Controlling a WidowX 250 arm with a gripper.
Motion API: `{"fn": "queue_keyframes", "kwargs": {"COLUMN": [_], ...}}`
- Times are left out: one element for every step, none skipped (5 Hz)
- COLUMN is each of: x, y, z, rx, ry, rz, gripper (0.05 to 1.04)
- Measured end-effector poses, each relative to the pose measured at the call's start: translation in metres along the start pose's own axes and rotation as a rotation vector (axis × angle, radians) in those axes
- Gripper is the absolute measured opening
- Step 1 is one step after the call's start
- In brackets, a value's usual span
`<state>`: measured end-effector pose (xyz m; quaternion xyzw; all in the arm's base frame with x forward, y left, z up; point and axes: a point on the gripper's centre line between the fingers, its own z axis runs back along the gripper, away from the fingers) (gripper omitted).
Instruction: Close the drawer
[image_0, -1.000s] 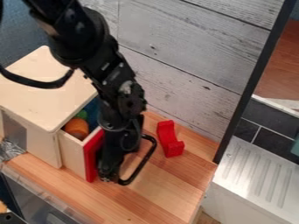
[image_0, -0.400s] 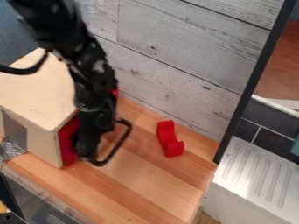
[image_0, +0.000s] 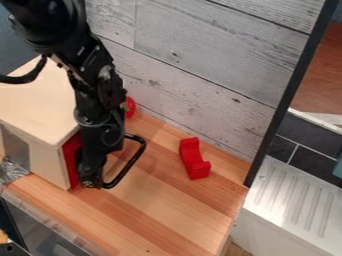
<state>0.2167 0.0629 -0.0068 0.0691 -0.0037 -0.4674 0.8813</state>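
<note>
- Pale wooden box (image_0: 37, 107) at the left, with a flat top and a greyish pane in its near side
- Red-fronted wooden drawer (image_0: 72, 150) set into the box's right side, pushed in as far as shows; part of its front is behind the black gripper (image_0: 92, 183), and what it holds is hidden
- The gripper hangs down right beside the drawer front, low over the table; I cannot tell whether it is spread or closed up
- Crumpled silvery foil (image_0: 12, 172) by the box's lower left corner
- Striped, light reddish-brown wooden table (image_0: 160, 210) under the box
- Red curved block (image_0: 194, 161) on the table, well apart from the drawer
- Red rounded thing (image_0: 130, 107) near the wall, partly behind the arm
- Whitewashed grey plank wall (image_0: 207, 65) along the back, ending at a dark upright strip (image_0: 288, 95)
- White ridged surface (image_0: 294, 200) and dark tiles (image_0: 310, 134) beyond, at the right
</note>
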Motion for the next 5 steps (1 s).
{"fn": "queue_keyframes", "kwargs": {"x": [0.006, 0.034, 0.059, 0.069, 0.061], "y": [-0.011, -0.03, -0.049, -0.068, -0.085], "z": [0.006, 0.02, 0.047, 0.077, 0.101], "rx": [-0.058, -0.083, -0.051, -0.049, -0.074], "ry": [-0.077, -0.174, -0.237, -0.276, -0.253], "rz": [0.022, 0.035, 0.095, 0.154, 0.259], "gripper": [1.0, 0.999, 0.999, 0.999, 0.999]}}
